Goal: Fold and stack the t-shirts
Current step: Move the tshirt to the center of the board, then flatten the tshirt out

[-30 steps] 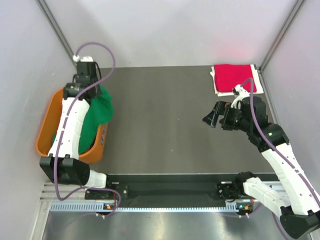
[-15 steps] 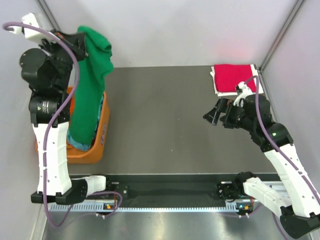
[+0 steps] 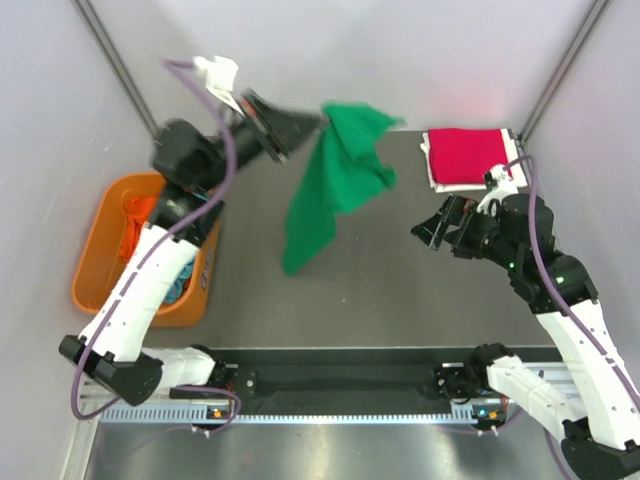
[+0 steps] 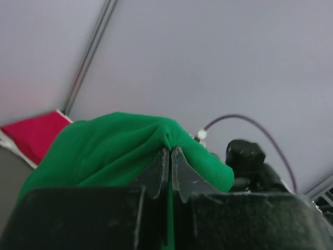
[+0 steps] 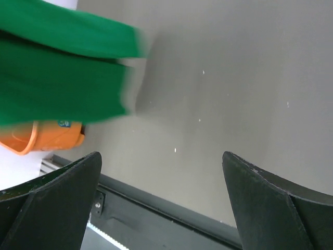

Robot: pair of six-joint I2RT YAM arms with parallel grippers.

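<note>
My left gripper (image 3: 318, 117) is shut on the bright green t-shirt (image 3: 335, 180) and holds it high over the table's middle; the shirt hangs loose in the air. In the left wrist view the closed fingertips (image 4: 170, 153) pinch a fold of the green cloth (image 4: 109, 151). A folded crimson red t-shirt (image 3: 468, 153) lies at the far right corner on white cloth; it also shows in the left wrist view (image 4: 34, 133). My right gripper (image 3: 436, 226) is open and empty, to the right of the hanging shirt. The green shirt (image 5: 57, 78) blurs across the right wrist view.
The rigid orange plastic tub (image 3: 92, 262) stands at the left and holds an orange shirt (image 3: 135, 215) and a light blue one (image 3: 180, 283). The tub also shows in the right wrist view (image 5: 41, 136). The dark grey table (image 3: 400, 290) has a black rail along its near edge.
My left arm has swung from above the tub to the right, carrying the green shirt out over the table's middle. The right arm has barely moved.
</note>
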